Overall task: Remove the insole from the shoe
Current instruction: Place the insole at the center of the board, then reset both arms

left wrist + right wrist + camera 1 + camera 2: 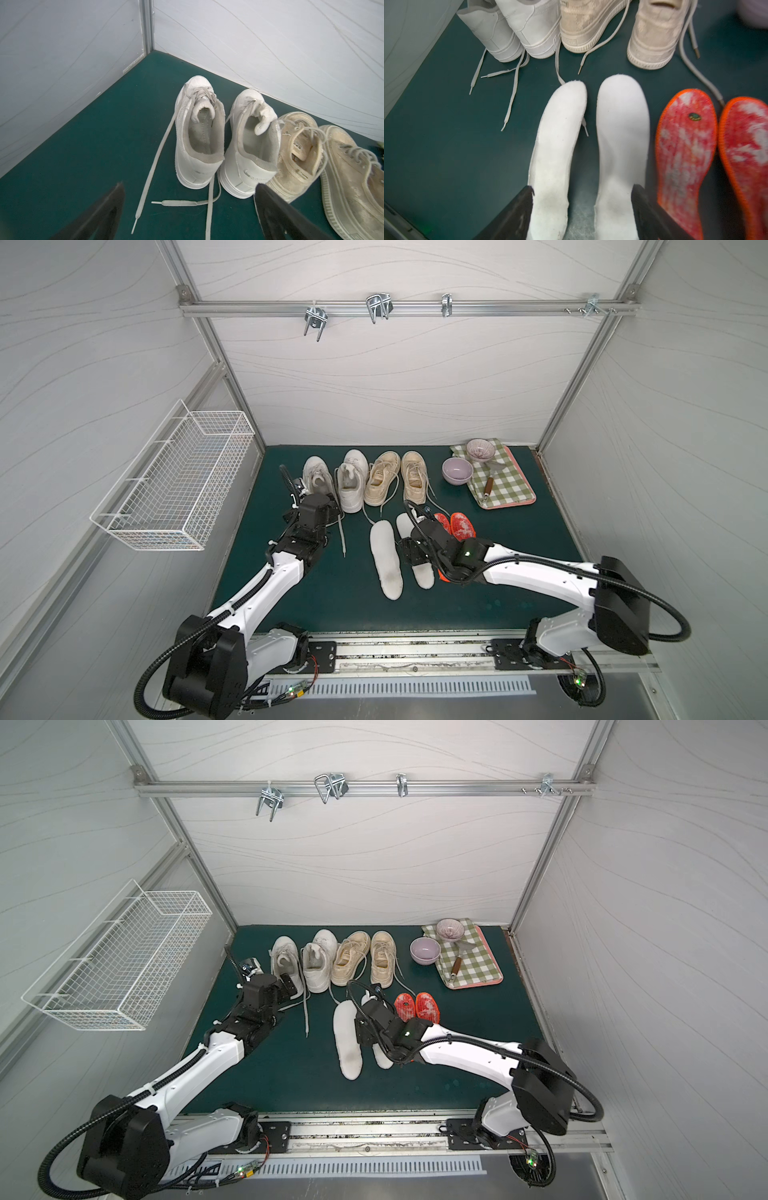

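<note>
**Four insoles lie on the desk, both end effectors open**

The right end effector (583, 188) hangs low over the heel ends of the white insoles (556, 155). Its jaws are spread wide, one finger outside each insole, and nothing is pinched between them. The two white insoles lie flat on the green desk (291, 593), side by side and close together, toes toward the row of shoes. Just beside them, on the robot's right, lie the orange insoles (685, 149), also flat, with their edges nearly touching.

At the back of the desk stand the white sneakers (352, 485) and, next to them, the beige shoes (414, 477). All four heels face the robot, and the laces trail loose onto the desk. The left end effector (189, 187) sits just behind the white sneakers' heels with its jaws fully apart, holding nothing. In the left wrist view, the sneaker nearer the side wall shows a line of stitching inside.

A checked cloth (505, 485) lies in the far right corner, with a lilac bowl (457, 470) beside it
</note>
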Robot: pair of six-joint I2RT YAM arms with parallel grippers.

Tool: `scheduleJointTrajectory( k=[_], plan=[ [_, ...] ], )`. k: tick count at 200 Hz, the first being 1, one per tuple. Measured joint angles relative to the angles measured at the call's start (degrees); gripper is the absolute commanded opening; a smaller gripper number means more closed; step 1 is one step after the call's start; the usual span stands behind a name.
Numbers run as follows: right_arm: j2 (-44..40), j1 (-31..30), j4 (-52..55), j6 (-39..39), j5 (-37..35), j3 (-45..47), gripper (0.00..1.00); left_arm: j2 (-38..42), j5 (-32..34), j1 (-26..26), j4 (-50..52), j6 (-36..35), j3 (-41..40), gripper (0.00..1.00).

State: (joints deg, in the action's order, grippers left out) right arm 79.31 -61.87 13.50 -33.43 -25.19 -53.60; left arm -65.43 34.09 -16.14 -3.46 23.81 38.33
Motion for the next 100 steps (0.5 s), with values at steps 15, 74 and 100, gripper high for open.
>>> scheduleJointTrajectory(
  k=[15,74,100],
  plan=[
    [-3.91,0.83,-0.33,3.3,-2.08,2.08,0.85,-0.44,2.01,0.0,-0.52,-1.01,-0.35,0.99],
    [-13.6,15.45,-5.18,16.17,-9.75,7.8,0.92,-5.6,8.72,0.02,-11.43,-10.88,-8.26,0.99],
    [-14.1,22.91,-9.66,21.94,-12.41,11.28,0.95,-9.64,8.87,1.36,-15.8,-14.38,-9.4,0.99]
  ],
)
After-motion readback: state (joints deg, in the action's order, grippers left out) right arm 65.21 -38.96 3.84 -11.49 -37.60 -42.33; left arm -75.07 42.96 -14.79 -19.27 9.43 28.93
